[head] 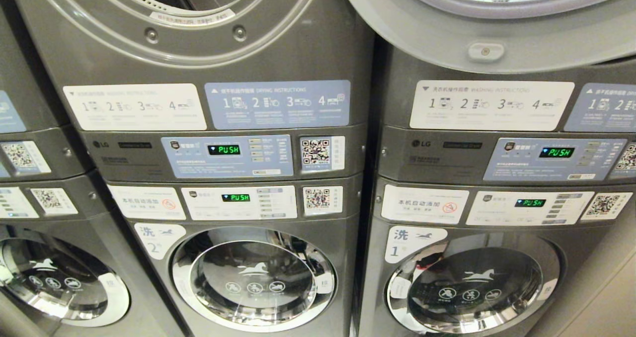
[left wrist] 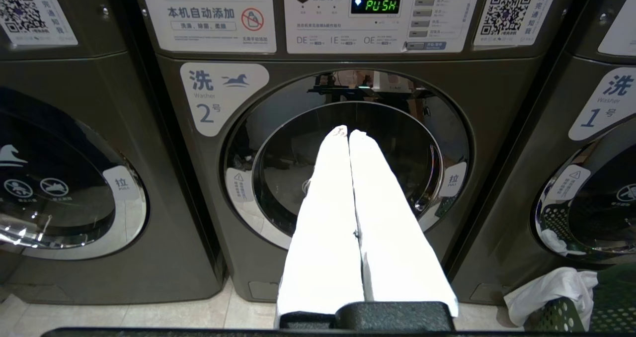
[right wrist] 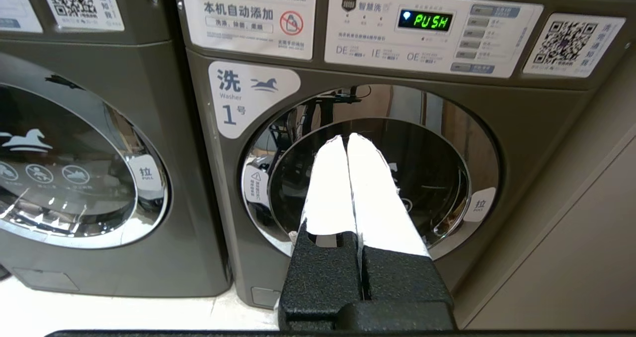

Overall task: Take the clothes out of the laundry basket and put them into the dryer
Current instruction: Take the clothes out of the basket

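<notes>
Stacked machines fill the head view: dryer [head: 198, 9] above washer 2 [head: 253, 277] has its door open, and another open door [head: 497, 24] hangs at upper right. The left hand [left wrist: 348, 134], fingers pressed together and empty, faces washer 2. The right hand [right wrist: 346, 139], likewise closed and empty, faces washer 1 [right wrist: 372, 188]. The basket [left wrist: 591, 307] with white clothes [left wrist: 551, 290] sits on the floor below washer 1.
</notes>
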Motion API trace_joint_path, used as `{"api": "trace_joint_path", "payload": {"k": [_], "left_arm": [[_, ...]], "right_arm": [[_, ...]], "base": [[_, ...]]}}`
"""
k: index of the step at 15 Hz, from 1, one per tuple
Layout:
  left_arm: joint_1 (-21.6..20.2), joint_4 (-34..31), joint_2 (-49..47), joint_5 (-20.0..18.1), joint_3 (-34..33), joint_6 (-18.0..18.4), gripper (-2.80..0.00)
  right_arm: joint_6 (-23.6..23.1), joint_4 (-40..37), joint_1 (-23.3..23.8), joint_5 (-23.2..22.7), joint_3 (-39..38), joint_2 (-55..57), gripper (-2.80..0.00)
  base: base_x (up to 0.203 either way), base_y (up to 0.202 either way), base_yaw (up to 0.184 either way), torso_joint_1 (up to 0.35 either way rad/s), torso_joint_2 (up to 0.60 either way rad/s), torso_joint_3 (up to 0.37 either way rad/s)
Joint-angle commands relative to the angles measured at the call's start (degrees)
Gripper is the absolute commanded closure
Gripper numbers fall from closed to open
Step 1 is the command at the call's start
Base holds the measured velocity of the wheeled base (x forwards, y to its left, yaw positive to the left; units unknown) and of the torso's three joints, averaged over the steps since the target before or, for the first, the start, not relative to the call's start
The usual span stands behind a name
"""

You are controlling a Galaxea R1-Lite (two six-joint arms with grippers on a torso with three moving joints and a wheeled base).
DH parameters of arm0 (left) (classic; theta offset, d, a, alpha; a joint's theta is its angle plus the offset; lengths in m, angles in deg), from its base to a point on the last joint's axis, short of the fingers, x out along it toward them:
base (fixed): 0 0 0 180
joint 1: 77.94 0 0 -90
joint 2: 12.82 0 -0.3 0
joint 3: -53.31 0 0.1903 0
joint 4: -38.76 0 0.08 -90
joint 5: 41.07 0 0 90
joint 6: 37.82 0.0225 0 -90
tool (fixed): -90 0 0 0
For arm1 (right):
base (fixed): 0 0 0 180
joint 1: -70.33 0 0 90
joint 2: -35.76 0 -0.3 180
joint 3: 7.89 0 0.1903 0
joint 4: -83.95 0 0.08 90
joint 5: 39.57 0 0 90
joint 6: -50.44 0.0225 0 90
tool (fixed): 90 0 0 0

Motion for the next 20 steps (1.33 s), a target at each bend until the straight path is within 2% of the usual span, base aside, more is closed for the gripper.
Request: {"api": "trace_joint_path", "payload": {"k": [1,6,20], "left_arm": [[0.00,0.00,0.02,0.01,0.00,0.00,0.00],[0.00,0.00,0.02,0.01,0.00,0.00,0.00],[0.00,0.00,0.02,0.01,0.00,0.00,0.00]], "right_arm": [[-0.03,-0.01,0.02,0.00,0.00,-0.01,0.00],[-0.13,0.03,0.02,-0.01,0.00,0.05,0.00],[0.32,-0.10,0.00,0.09,0.00,-0.02,0.00]], "base": [[0.000,0.000,0.000,-0.162,0.35,0.184],[0.000,0.000,0.000,-0.188,0.40,0.208],[0.000,0.000,0.000,-0.242,0.53,0.283]]}}
